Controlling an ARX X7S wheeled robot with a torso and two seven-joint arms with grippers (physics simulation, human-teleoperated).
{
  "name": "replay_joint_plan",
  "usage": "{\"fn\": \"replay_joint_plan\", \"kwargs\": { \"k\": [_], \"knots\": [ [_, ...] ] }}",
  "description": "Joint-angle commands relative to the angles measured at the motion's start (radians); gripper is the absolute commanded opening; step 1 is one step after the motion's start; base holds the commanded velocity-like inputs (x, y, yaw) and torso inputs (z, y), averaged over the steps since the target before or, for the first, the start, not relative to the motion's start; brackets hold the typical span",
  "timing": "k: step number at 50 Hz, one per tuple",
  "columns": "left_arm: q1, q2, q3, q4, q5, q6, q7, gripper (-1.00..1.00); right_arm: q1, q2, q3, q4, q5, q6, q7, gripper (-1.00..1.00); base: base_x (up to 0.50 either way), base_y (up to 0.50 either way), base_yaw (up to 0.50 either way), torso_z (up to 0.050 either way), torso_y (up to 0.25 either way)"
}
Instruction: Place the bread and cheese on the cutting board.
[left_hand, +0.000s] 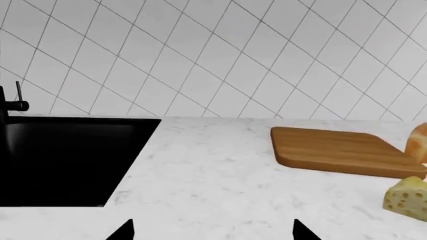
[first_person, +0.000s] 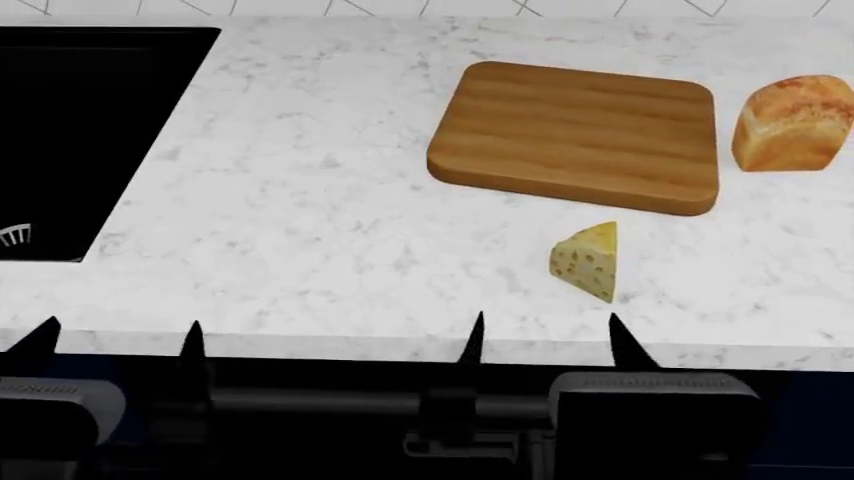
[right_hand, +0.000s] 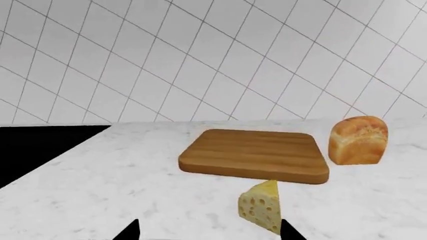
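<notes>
The cutting board (first_person: 577, 135) lies on the white marble counter with nothing on it; it also shows as the board (right_hand: 257, 155) and the board (left_hand: 340, 150). The bread (first_person: 793, 122) stands just off the board's right edge, on the counter. The cheese (first_person: 587, 260) sits on the counter in front of the board, nearer the robot. My right gripper (first_person: 545, 340) hovers open at the counter's front edge, just short of the cheese (right_hand: 261, 206). My left gripper (first_person: 118, 340) is open too, far to the left, with nothing between its fingers.
A black sink (first_person: 80, 130) is sunk into the counter at the left, with a dark tap (left_hand: 10, 102) behind it. A white tiled wall (right_hand: 213, 55) backs the counter. The counter's front edge (first_person: 400, 345) runs just under both grippers.
</notes>
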Motion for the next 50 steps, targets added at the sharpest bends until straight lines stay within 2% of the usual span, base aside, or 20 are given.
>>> {"fn": "replay_joint_plan", "kwargs": {
  "k": [1, 7, 13, 27, 50],
  "knots": [
    [-0.038, -0.010, -0.028, 0.136, -0.041, -0.220, -0.022, 1.00, 0.020, 0.042, -0.009, -0.160, 0.016, 0.210, 0.049, 1.00, 0.00, 0.00, 0.00, 0.000, 0.000],
    [-0.045, -0.023, -0.049, 0.150, -0.062, -0.248, -0.026, 1.00, 0.045, 0.045, 0.052, -0.236, 0.047, 0.277, 0.063, 1.00, 0.00, 0.00, 0.00, 0.000, 0.000],
    [-0.073, -0.023, -0.102, 0.191, -0.093, -0.298, -0.031, 1.00, 0.050, 0.053, 0.053, -0.243, 0.050, 0.295, 0.070, 1.00, 0.02, -0.43, 0.00, 0.000, 0.000],
    [-0.067, -0.042, -0.103, 0.179, -0.117, -0.282, -0.044, 1.00, 0.051, 0.069, 0.066, -0.262, 0.072, 0.317, 0.070, 1.00, 0.07, -0.45, 0.00, 0.000, 0.000],
    [-0.148, -0.056, -0.221, 0.286, -0.208, -0.446, -0.074, 1.00, 0.076, 0.096, 0.065, -0.322, 0.100, 0.375, 0.082, 1.00, 0.34, -0.38, 0.00, 0.000, 0.000]
  ]
}}
